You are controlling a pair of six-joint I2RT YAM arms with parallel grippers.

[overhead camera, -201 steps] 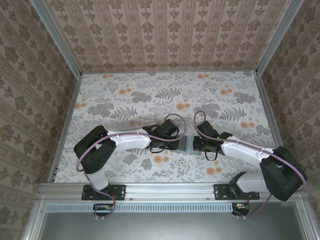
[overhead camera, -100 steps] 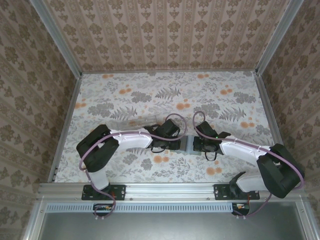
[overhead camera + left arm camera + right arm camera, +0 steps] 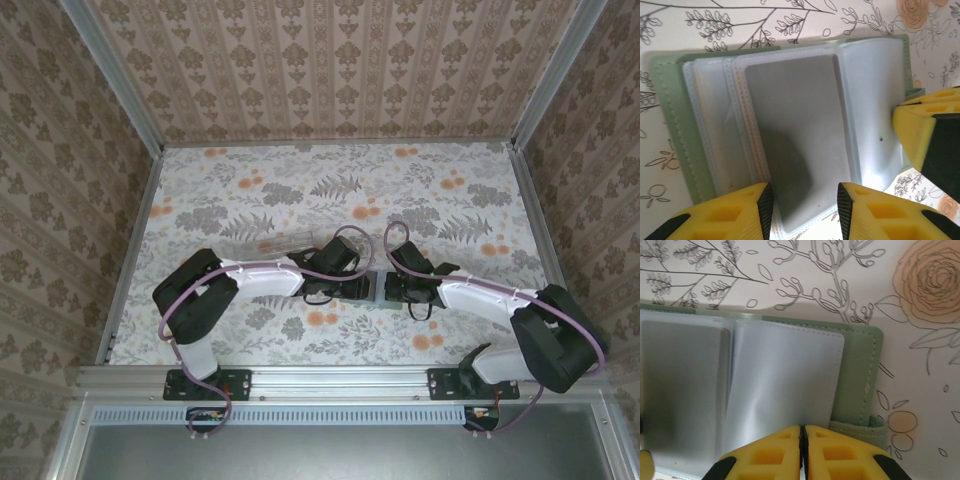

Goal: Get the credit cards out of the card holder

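2 arms meet over the middle of the table (image 3: 250, 190), and the top view shows the change: against 1 second ago the left arm has slid a little to the right and the right arm has hardly moved, and a gap remains between them over the card holder (image 3: 377, 288). Furthest left, the clear plastic case (image 3: 270, 243) lies just beyond the left arm, apart from the work. Next comes the left gripper (image 3: 802, 210), its yellow jaws partly apart and gripping nothing, straddling the near edge of a cloudy sleeve. The holder lies open and flat, green border to the left, and 1 of the credit cards (image 3: 795, 135), as I judge it, shows as a grey rectangle through that sleeve, not yet out. This reads as lining up for the first pull, with no card freed so far. To the right, the right gripper (image 3: 803, 440) has its jaws closed tight together at the near edge of the right flap, apparently pinning it; whether a thin leaf is nipped between them I cannot tell. That finger sits close beside the sleeve, so sideways room is tight there, while the far and right table lie open, well clear of the walls.
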